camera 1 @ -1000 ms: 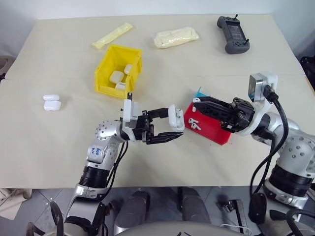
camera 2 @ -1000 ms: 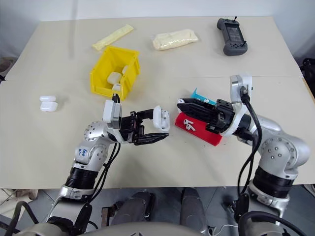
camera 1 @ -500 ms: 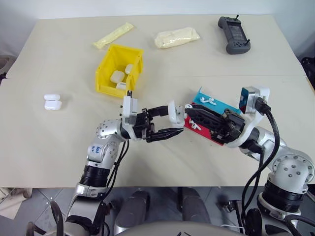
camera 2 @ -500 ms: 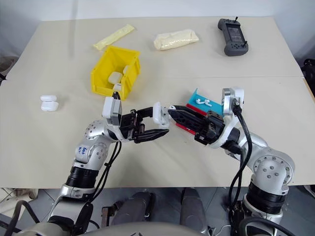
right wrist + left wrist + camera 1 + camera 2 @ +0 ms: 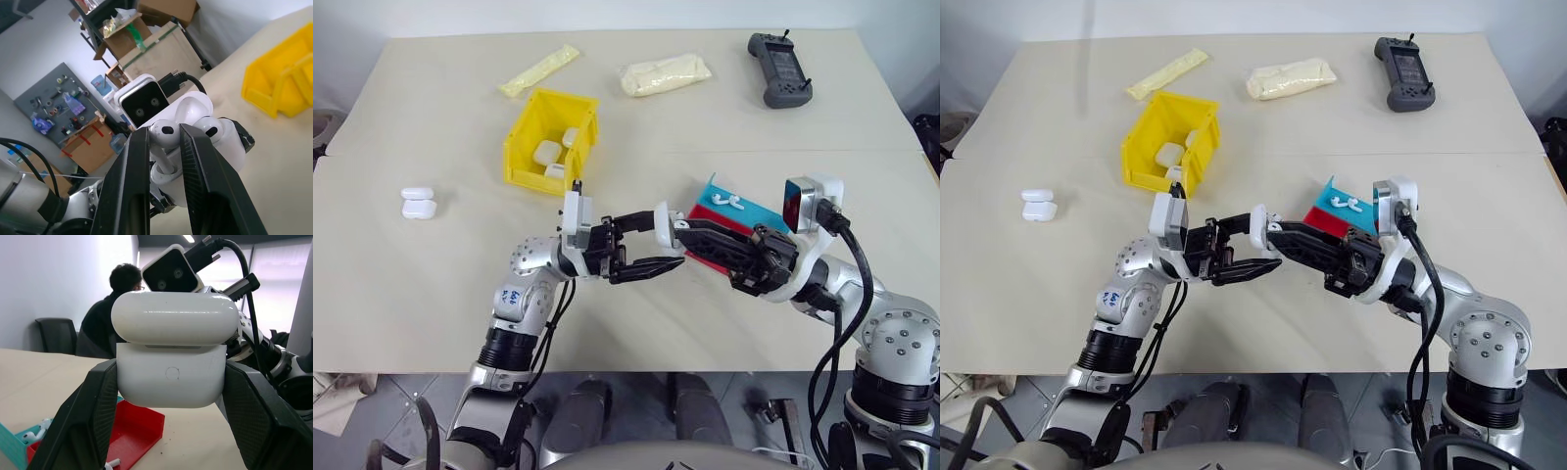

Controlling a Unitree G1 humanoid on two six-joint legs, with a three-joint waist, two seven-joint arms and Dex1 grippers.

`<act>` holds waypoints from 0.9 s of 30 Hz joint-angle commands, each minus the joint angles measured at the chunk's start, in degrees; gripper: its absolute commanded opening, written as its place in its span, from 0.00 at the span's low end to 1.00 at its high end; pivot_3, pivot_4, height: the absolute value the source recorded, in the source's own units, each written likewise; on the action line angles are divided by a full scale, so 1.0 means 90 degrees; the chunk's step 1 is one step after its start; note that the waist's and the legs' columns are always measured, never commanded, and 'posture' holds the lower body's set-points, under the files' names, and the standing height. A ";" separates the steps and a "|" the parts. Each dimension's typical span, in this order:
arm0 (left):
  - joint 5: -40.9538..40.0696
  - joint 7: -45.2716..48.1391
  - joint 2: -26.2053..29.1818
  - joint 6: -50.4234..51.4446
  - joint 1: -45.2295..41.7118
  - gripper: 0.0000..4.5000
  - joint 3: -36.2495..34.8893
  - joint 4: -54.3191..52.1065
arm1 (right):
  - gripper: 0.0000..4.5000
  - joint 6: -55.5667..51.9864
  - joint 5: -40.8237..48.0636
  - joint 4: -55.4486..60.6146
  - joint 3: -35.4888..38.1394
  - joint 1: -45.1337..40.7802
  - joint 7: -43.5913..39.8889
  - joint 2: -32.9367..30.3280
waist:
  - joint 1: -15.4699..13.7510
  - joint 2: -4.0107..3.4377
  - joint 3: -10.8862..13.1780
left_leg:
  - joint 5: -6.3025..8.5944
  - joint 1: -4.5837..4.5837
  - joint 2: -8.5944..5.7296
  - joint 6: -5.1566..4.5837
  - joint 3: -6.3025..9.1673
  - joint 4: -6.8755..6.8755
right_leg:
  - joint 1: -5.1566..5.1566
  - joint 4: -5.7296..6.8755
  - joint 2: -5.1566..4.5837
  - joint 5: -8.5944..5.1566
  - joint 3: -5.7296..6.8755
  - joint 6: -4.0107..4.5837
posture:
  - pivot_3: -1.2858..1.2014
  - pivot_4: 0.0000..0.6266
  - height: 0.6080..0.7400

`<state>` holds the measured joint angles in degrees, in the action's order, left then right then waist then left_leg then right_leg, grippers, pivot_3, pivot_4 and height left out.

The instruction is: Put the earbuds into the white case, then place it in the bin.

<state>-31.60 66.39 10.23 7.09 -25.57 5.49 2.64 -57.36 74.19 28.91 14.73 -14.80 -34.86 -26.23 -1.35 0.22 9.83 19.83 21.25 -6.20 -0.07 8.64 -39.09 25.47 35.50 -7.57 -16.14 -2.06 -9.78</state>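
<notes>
The white case [image 5: 664, 222] hangs above the table's middle with its lid [image 5: 173, 323] flipped up, and my left gripper [image 5: 668, 246] is shut on its body [image 5: 171, 377]. My right gripper [image 5: 688, 233] reaches in from the right, shut on one earbud [image 5: 161, 132] right at the case's open mouth. A second earbud [image 5: 211, 128] sits in the case beside it. More earbuds [image 5: 730, 202] lie in the red and blue tray [image 5: 749, 212]. The yellow bin [image 5: 524, 147] stands further back on the left and holds several white cases.
One more white case lies at the left of the table. Two cream pouches [image 5: 536, 70] [image 5: 664, 74] and a dark handheld controller [image 5: 780, 69] lie along the far edge. A person [image 5: 110, 318] sits in the background of the left wrist view.
My right gripper has swung left from over the tray to the mouth of the case, uncovering the tray. The left gripper and the case have stayed in place.
</notes>
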 commanded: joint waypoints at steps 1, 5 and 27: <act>-0.0104 -0.0062 -0.0044 -0.0186 -0.0101 0.62 -0.0153 -0.0179 | 0.11 0.0210 -0.0186 0.0056 -0.0282 0.0121 -0.0113 -0.0048 | 0.0004 0.0000 0.0000 | 0.0000 0.0000 0.0001 0.0000 0.0000 0.0000 | 0.0000 0.0000 0.0000 0.0000 0.0000 0.0000 | 0.52 0.24 1.00; -0.0108 -0.0136 -0.0080 -0.0207 -0.0094 0.62 -0.0168 -0.0201 | 0.11 0.0418 -0.0507 0.0099 -0.0593 0.0252 -0.0274 -0.0169 | 0.0001 0.0000 0.0000 | 0.0000 0.0000 0.0001 0.0000 0.0000 0.0002 | 0.0000 -0.0002 0.0001 0.0000 0.0000 0.0000 | 0.52 0.24 1.00; -0.0269 -0.0235 0.0252 0.0150 0.0043 0.62 -0.0528 -0.0317 | 0.92 0.0561 -0.0182 -0.0258 0.0125 0.0382 -0.0615 -0.1482 | -0.0019 0.0001 0.0001 | 0.0001 0.0000 0.0000 -0.0003 -0.0001 0.0001 | -0.0002 -0.0034 0.0000 0.0000 0.0001 -0.0001 | 0.52 0.24 1.00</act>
<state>-32.26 63.93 12.14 8.56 -25.45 1.84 2.40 -52.61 71.21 26.23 13.91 -11.94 -39.27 -38.86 -1.52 0.23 9.84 19.84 21.25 -6.19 -0.10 8.64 -39.07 25.45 35.19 -7.56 -16.14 -2.05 -9.79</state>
